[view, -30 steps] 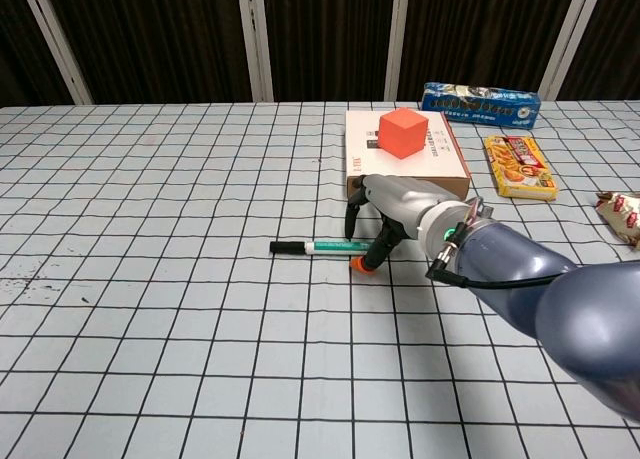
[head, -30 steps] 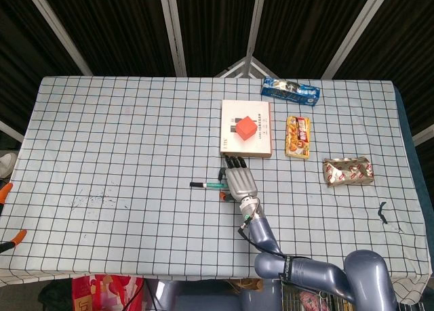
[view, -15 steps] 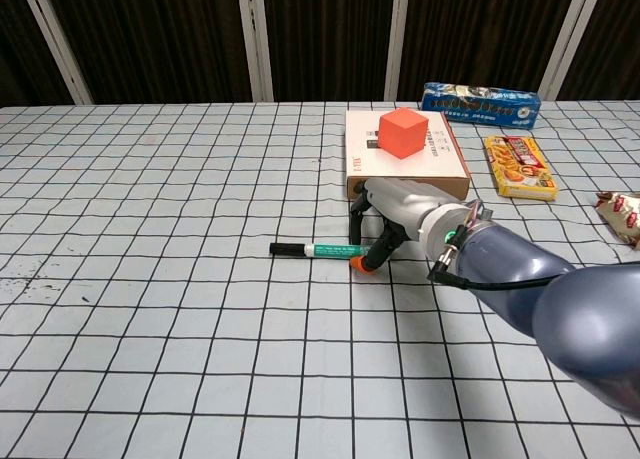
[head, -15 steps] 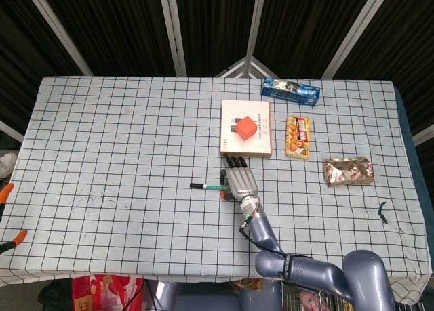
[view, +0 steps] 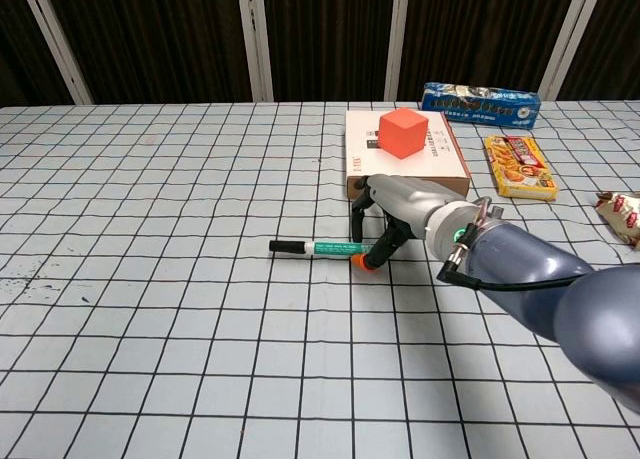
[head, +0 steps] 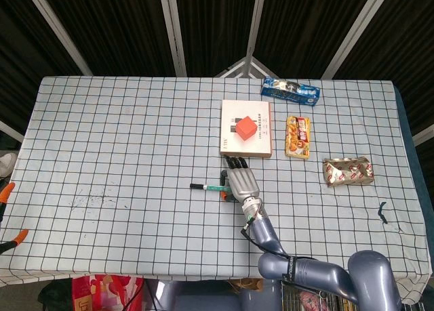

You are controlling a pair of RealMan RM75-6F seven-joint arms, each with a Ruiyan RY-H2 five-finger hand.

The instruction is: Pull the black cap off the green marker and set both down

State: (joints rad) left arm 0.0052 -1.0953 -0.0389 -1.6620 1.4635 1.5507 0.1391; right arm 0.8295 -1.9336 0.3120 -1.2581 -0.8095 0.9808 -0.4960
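Your right hand [view: 400, 211] poised over the marker's rear end — fingers curled down, whether they grip it cannot be told.

Your orange-tipped thumb sits at the tail of the slim green marker [view: 335, 247], which lies flat on the grid-checked tablecloth [view: 150, 279] with its black cap [view: 285, 246] on, pointing left. Just beyond — a flat white box [view: 440, 164] carrying a red cube [view: 403, 132].

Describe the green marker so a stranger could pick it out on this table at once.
Start at the white flat box carrying the red cube, mid-table. Just in front of it the right hand arches over the checked cloth, and the green marker lies flat on the cloth, sticking out leftward from under its fingers. It is the only thin pen-shaped thing here, green-banded with a black cap at its left end.
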